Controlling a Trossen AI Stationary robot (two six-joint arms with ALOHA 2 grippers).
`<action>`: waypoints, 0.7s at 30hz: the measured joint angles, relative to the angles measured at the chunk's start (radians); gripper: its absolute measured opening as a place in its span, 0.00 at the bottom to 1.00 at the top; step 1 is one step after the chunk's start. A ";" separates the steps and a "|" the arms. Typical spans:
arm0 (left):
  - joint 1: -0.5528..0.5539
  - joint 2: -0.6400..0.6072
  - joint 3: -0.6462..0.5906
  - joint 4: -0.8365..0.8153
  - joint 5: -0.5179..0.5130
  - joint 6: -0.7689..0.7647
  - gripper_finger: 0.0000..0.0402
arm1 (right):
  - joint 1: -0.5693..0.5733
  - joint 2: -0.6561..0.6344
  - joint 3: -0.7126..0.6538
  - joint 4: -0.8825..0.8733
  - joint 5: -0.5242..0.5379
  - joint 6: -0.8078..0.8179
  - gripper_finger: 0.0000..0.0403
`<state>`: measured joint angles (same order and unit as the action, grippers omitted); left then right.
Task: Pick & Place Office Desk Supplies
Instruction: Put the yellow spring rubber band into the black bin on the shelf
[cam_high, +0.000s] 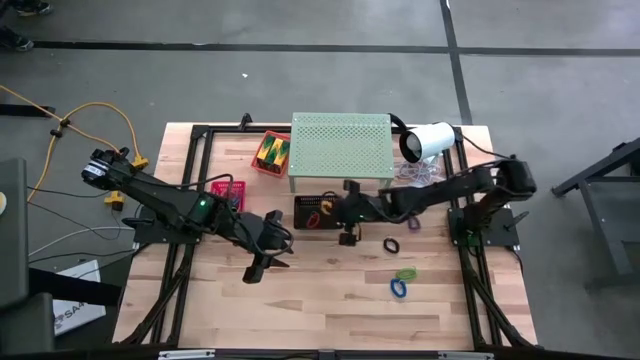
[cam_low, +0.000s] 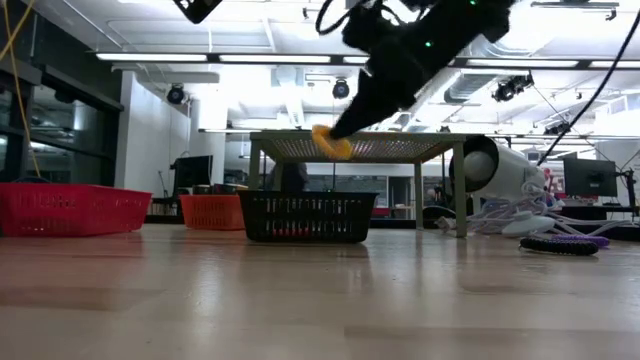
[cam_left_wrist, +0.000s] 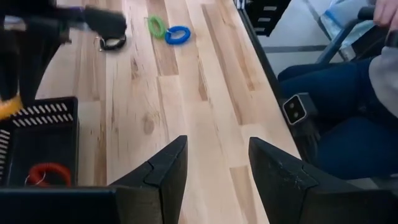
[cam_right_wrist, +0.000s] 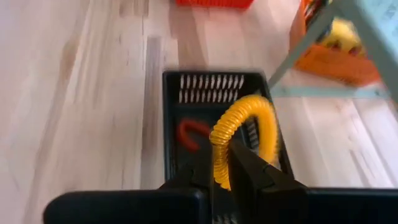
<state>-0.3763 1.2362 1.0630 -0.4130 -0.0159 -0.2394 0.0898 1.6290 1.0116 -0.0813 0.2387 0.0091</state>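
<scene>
Coil in the grip! The right gripper (cam_right_wrist: 231, 163) is clenched on a yellow coiled loop (cam_right_wrist: 239, 134), and it hangs right over the black basket (cam_right_wrist: 175, 93), which sits in the centre of the right wrist frame. A red loop (cam_right_wrist: 193, 134) already lies on that basket's floor. From the low camera the yellow loop (cam_low: 332, 143) dangles above the black basket (cam_low: 307, 216), upper middle of the frame, clear of its rim.

In the overhead shot the right gripper (cam_high: 347, 212) is at centre, just below the pale-green perforated shelf (cam_high: 340, 146), with the white cylindrical lamp (cam_high: 427, 141) to the shelf's right. The left gripper (cam_high: 262, 258) sits left of centre over bare wood, jaws spread and holding nothing.

Still out on the table, lower right of centre in the overhead: a black loop (cam_high: 391, 245), a green loop (cam_high: 405, 272) and a blue loop (cam_high: 399, 289), green and blue close together. An orange bin (cam_high: 271, 153) with yellow-and-green pieces stands against the shelf's left side, and a red basket (cam_high: 231, 189) lies further left.
</scene>
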 joint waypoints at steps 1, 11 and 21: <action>0.000 0.000 0.000 0.005 0.000 0.000 0.41 | -0.005 0.019 0.019 -0.019 -0.010 -0.009 0.05; 0.000 0.003 0.000 0.029 -0.009 0.000 0.41 | -0.067 0.224 0.198 -0.034 -0.115 -0.040 0.05; 0.000 0.003 0.000 0.055 -0.009 0.000 0.41 | -0.085 0.228 0.196 -0.048 -0.160 -0.031 0.05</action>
<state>-0.3759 1.2388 1.0630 -0.3581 -0.0246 -0.2394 0.0048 1.8572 1.2076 -0.1294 0.0784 -0.0222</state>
